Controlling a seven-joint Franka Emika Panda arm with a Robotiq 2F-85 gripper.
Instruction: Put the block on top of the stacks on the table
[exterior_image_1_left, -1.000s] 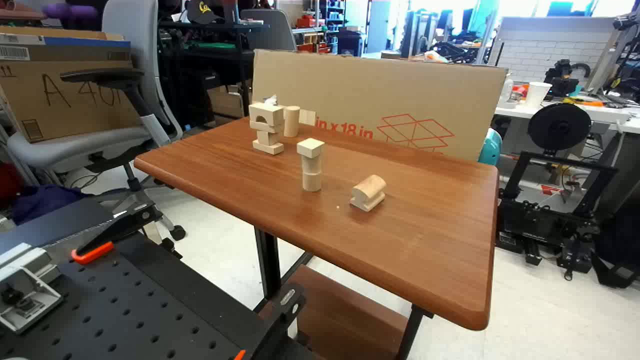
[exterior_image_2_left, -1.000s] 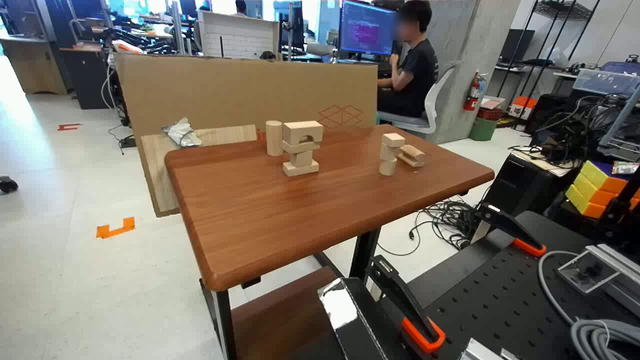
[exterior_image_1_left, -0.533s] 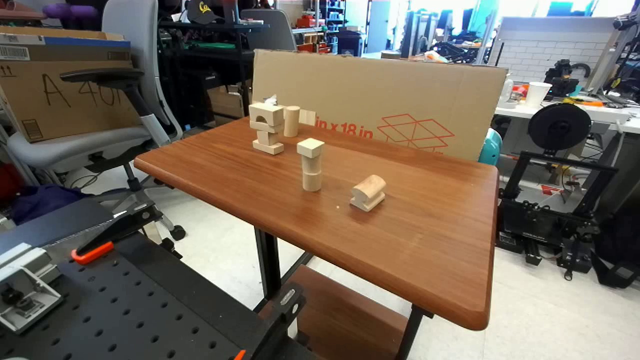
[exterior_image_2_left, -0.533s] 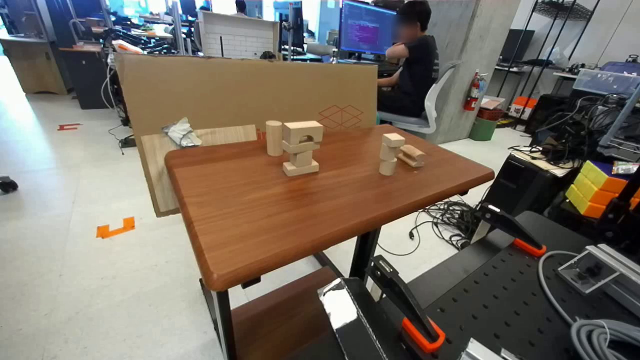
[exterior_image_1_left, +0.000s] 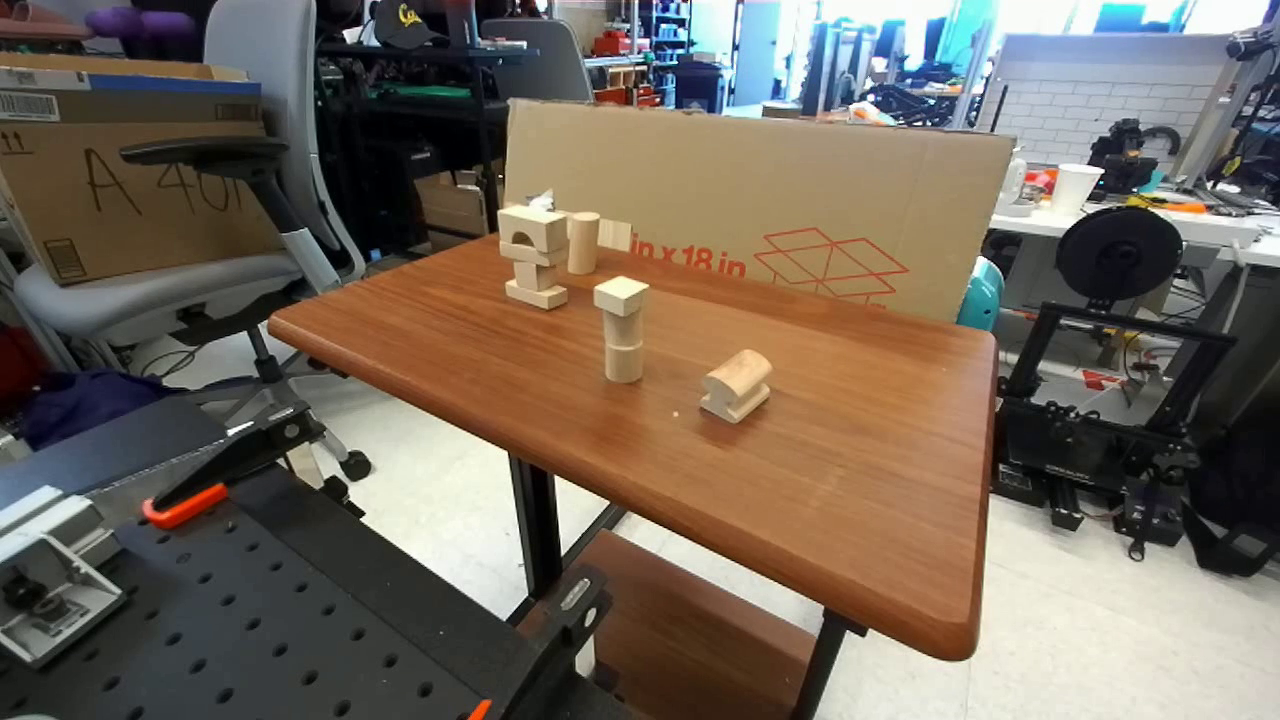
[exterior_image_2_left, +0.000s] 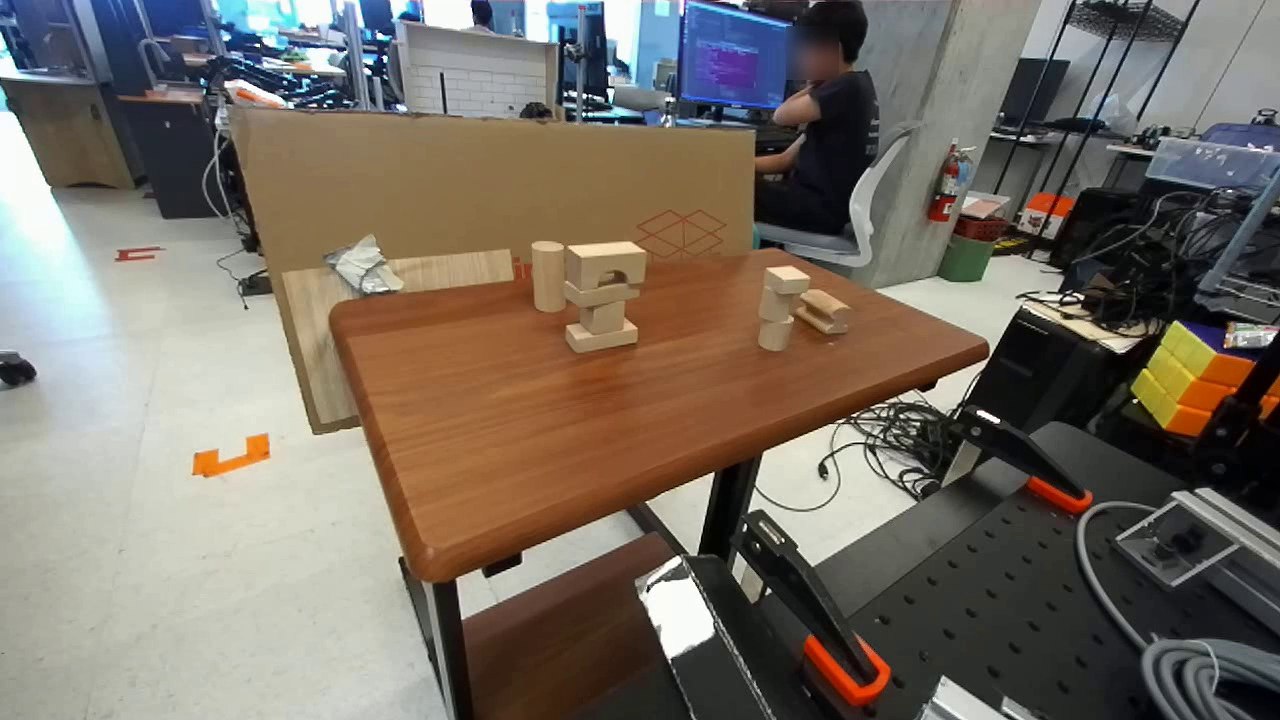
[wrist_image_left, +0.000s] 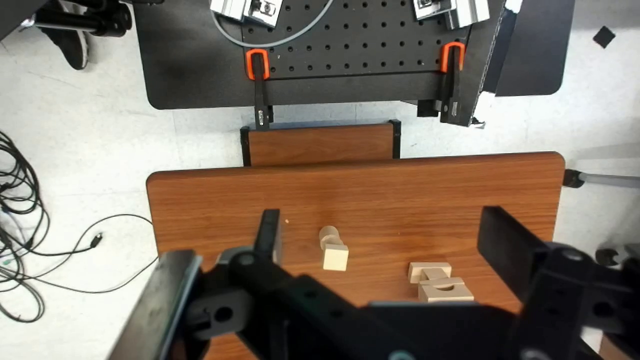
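In both exterior views several pale wooden blocks stand on the brown table (exterior_image_1_left: 820, 490). One stack (exterior_image_1_left: 624, 335) (exterior_image_2_left: 776, 310) is two cylinders topped by a square block (exterior_image_1_left: 621, 296); it also shows in the wrist view (wrist_image_left: 335, 256). A taller stack (exterior_image_1_left: 533, 256) (exterior_image_2_left: 604, 318) (wrist_image_left: 446, 293) carries an arch block. A low pile with a rounded top (exterior_image_1_left: 738, 384) (exterior_image_2_left: 824, 311) lies nearby. A lone cylinder (exterior_image_1_left: 584, 243) (exterior_image_2_left: 548, 276) stands behind the arch stack. No loose cuboid shows apart from these. My gripper (wrist_image_left: 382, 212) is open and empty, high above the table, outside both exterior views.
A large cardboard sheet (exterior_image_1_left: 760, 200) stands along the table's far side. A black perforated workbench (wrist_image_left: 350, 85) with orange-tipped clamps (wrist_image_left: 257, 65) lies beside the table. Cables (exterior_image_2_left: 890, 440) lie on the floor. A person (exterior_image_2_left: 830, 130) sits in the background.
The blocks and the table look the same. The seated person in the background has shifted an arm.
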